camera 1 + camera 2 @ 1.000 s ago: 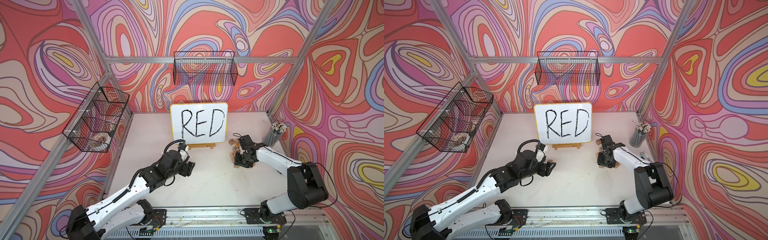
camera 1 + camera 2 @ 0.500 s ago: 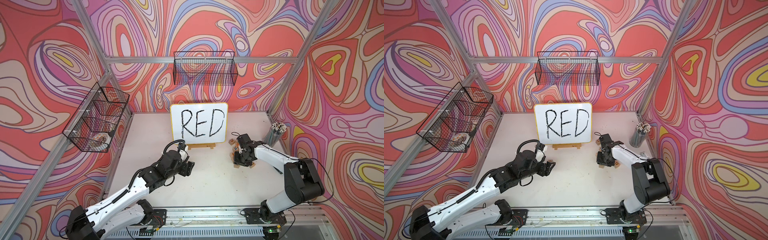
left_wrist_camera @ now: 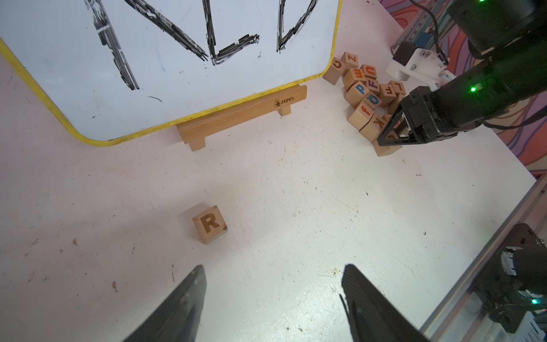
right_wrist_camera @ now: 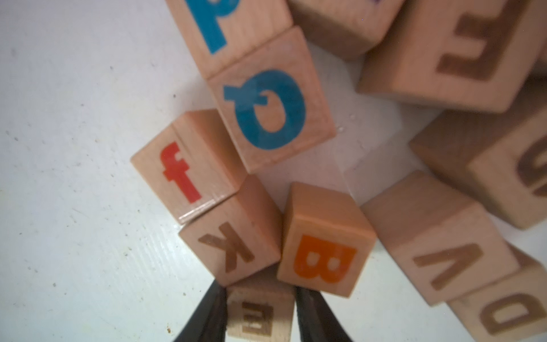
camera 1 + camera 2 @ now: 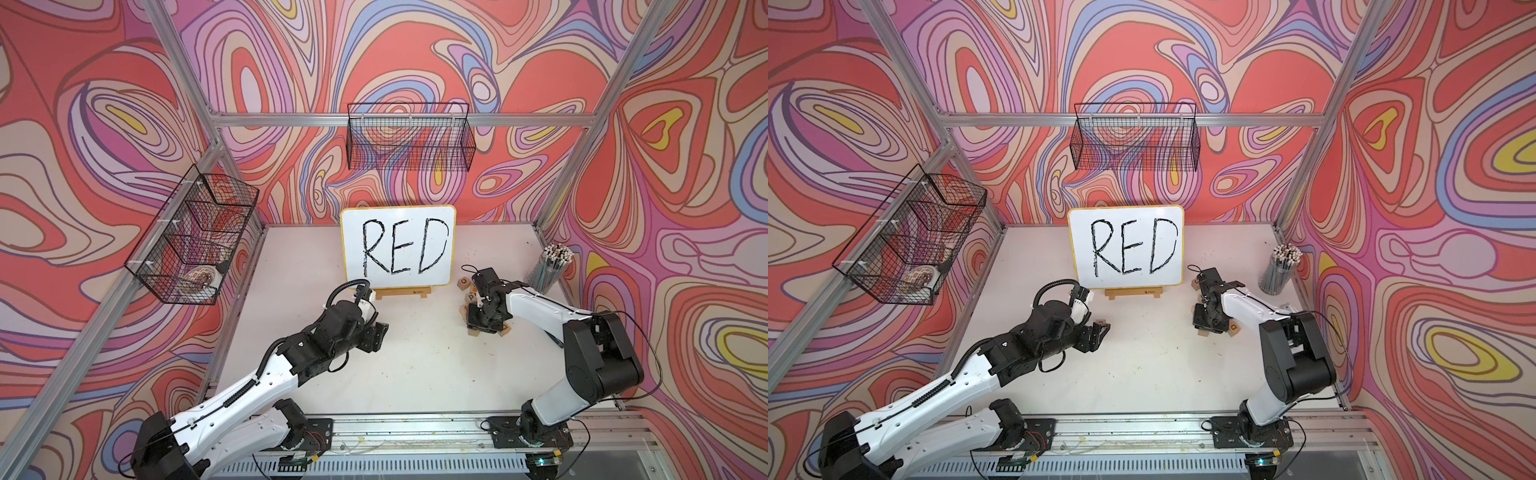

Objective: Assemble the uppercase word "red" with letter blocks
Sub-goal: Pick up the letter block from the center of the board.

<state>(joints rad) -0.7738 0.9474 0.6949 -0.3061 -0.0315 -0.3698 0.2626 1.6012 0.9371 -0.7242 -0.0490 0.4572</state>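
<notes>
Right gripper (image 4: 260, 296): is pinching the E block (image 4: 260, 318), jaws nearly together with a finger pressing on each side face, low in the heap of letter blocks (image 5: 471, 301) just right of the white board (image 5: 397, 245).
Left gripper (image 3: 273, 268): is hanging with jaws wide apart, holding nothing, over the bare table (image 5: 415, 365).
R block (image 3: 210, 224): is lying alone, letter up, near of the board and well left of the heap.
E block: is sitting crowded by the K block (image 4: 231, 245) and the B block (image 4: 324, 257).
D block (image 4: 503, 315): is waiting in the heap beside the V block (image 4: 444, 260).
Handling: probably light, stiff wood with smooth faces, so it should be taking a firm squeeze without harm.
Hold: two opposite plain sides, centred, letter facing up.
Risk: neighbours may be dragging along on the lift.
</notes>
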